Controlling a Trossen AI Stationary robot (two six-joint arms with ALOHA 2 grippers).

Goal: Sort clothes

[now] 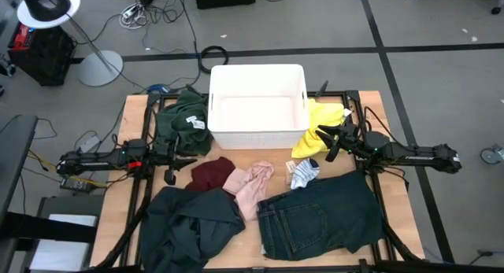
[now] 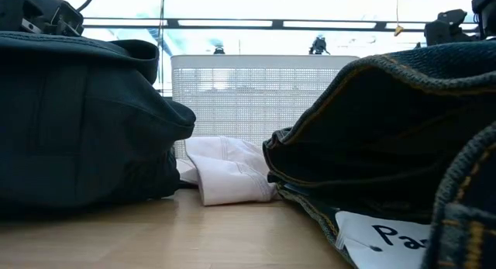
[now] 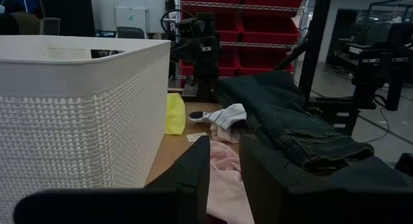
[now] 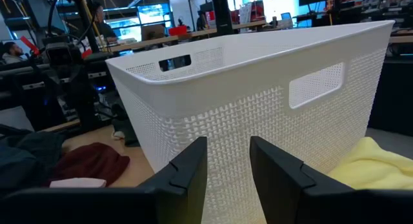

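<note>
**2 arms held raised at the tub's sides, clothes spread around them**

The left arm is stretching across the table's left side, its left gripper (image 1: 170,176) hovering just beside the maroon piece (image 1: 211,174). Its 2 fingers (image 3: 193,172) are standing slightly apart, a narrow gap between them, holding nothing. Behind it, the green top (image 1: 179,122) is lying bunched against the left wall of the white tub (image 1: 257,76). In front of it, the dark grey-green jacket (image 1: 189,226) is sprawling over the near left corner.

In the middle, the pink piece (image 1: 250,184) is lying between the maroon piece and the pale socks (image 1: 303,173). The dark blue jeans (image 1: 319,214) are spreading over the near right part of the table.

The yellow piece (image 1: 319,127) is lying against the tub's right wall. The right arm is reaching in from the right edge, its right gripper (image 1: 329,151) hovering over the edge of the yellow piece, pointing toward the tub. Its fingers (image 4: 187,166) are parted by a small gap, gripping nothing.
</note>
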